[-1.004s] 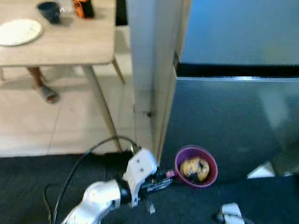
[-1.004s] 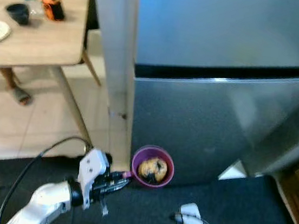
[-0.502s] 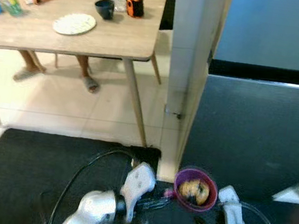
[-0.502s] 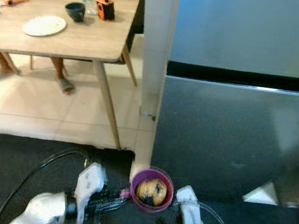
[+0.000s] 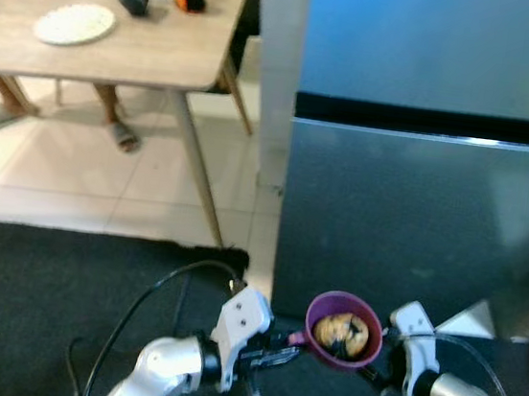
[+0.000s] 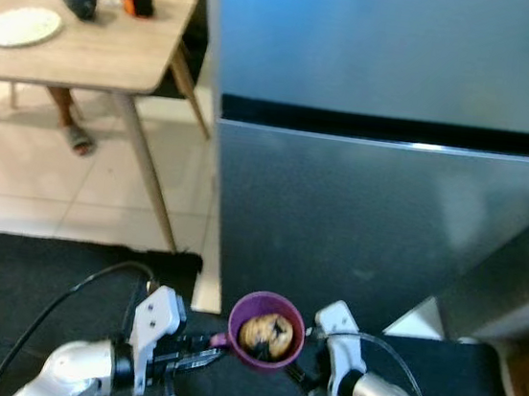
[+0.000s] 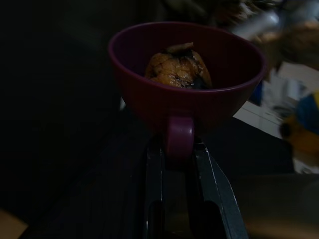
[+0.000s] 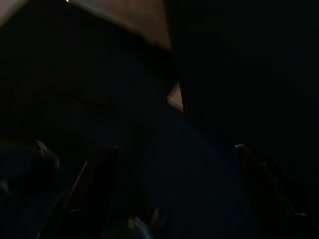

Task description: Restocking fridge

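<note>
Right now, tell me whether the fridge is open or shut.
Shut: both doors of the fridge sit flush, with only a dark seam between them.

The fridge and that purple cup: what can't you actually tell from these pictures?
- Fridge: its doors are shut, so the inside is hidden.
- Food in the purple cup: too blurred in the eye views and too dark in the left wrist view to identify.
- Right gripper: the cup partly hides its fingers; the right wrist view is nearly black.
- Person at the table: the tabletop and the picture's upper edge hide most of the body above the lower legs.
</note>
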